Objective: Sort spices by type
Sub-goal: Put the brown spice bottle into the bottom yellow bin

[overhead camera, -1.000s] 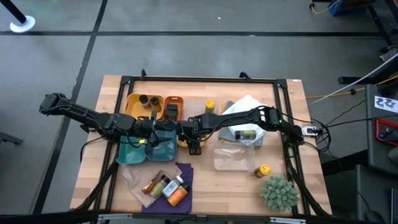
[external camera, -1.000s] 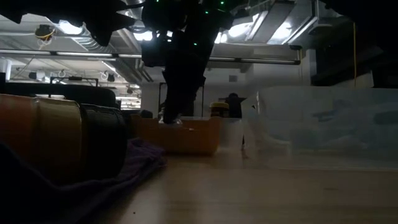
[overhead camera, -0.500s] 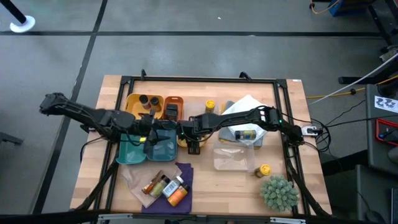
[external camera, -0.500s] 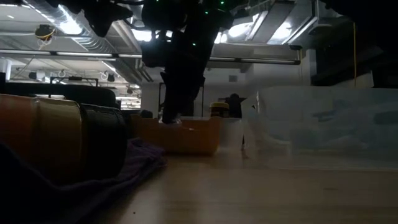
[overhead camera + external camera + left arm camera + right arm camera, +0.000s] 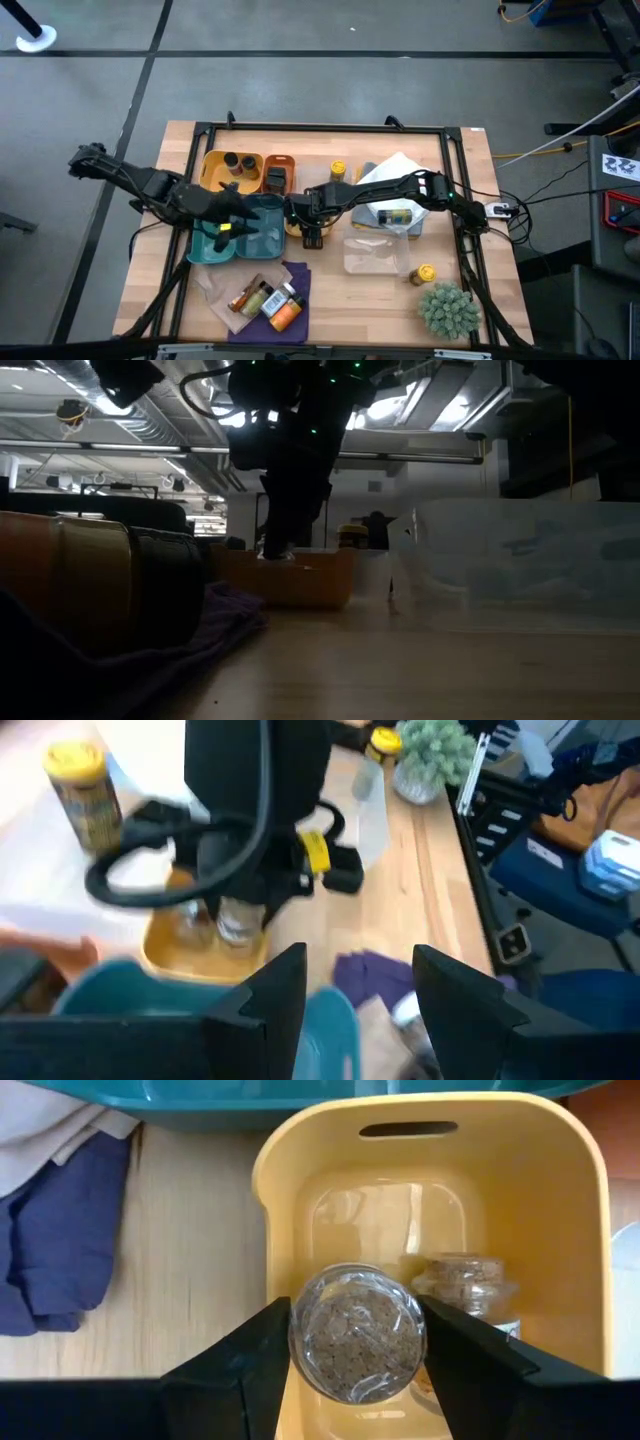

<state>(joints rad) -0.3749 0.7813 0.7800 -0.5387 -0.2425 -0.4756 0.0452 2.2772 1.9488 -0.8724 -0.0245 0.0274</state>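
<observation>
My right gripper [image 5: 357,1342] hangs over a small yellow tray [image 5: 290,1140] near the table's middle and is shut on a clear jar of brown grains [image 5: 357,1380]. A cork-topped jar [image 5: 463,1285] stands beside it in the same tray. My left gripper [image 5: 355,970] is open above the teal trays [image 5: 218,240] and touches nothing. More spices show in the high view: two dark-capped jars [image 5: 236,161] in the far yellow tray, one [image 5: 275,179] in the orange tray, a yellow-capped bottle [image 5: 338,172], and several bottles [image 5: 268,298] lying on a purple cloth. My right gripper pinches the clear jar by its round wall [image 5: 300,1342] between the two fingers, which come from above and point down. One round end of the jar faces the wrist camera. The jar is upright inside the yellow tray; whether it stands on the tray's floor I cannot tell.
A white bag [image 5: 398,178] with a yellow bottle [image 5: 395,215] on it, a clear plastic box [image 5: 378,255], a yellow-capped jar [image 5: 425,273] and the spiky green plant [image 5: 448,308] fill the right half. Bare wood lies along the near edge [image 5: 350,300].
My left gripper has drawn back from the right gripper toward the table's left edge and risen a little, staying over the teal trays. The right gripper and its jar have kept still.
</observation>
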